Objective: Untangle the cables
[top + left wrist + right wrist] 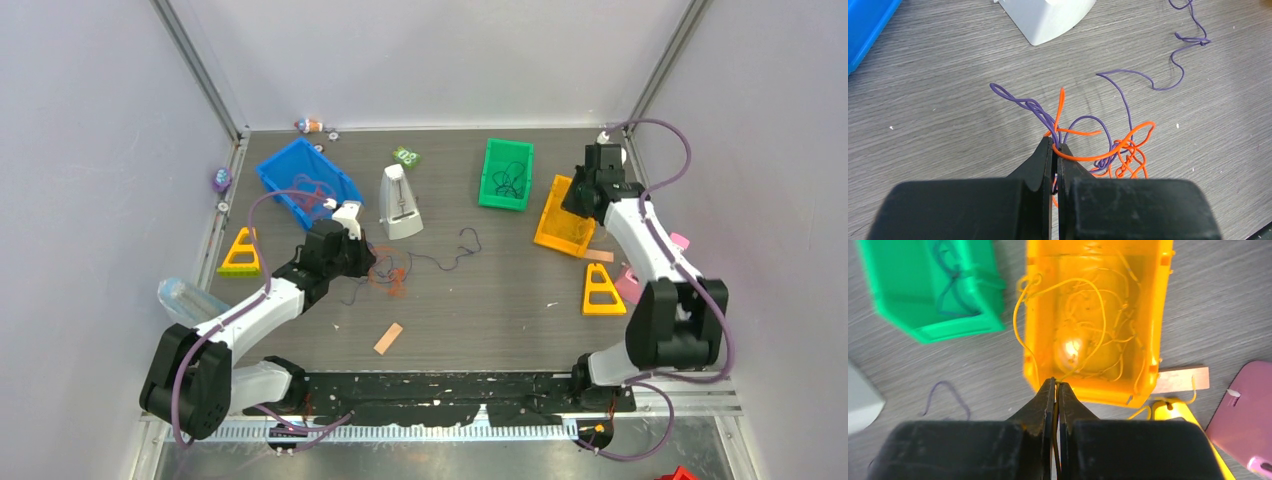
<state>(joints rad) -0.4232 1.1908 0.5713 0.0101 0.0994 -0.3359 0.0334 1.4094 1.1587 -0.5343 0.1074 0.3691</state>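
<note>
1. The left gripper [1055, 148] is clamped tight on a tangle of orange cable [1126, 159] and purple cable [1034, 106], low over the grey table [923, 125] near a white wedge-shaped object [1048, 20].
2. The purple cable trails away to the right across the table.
3. The right gripper [1056, 384] is pinched closed on a yellow cable [1104, 315] at the near rim of the orange bin [1163, 315], and the strand loops on inside that bin.
4. Just beside it, a green bin [893, 305] holds a dark cable [950, 275].
</note>
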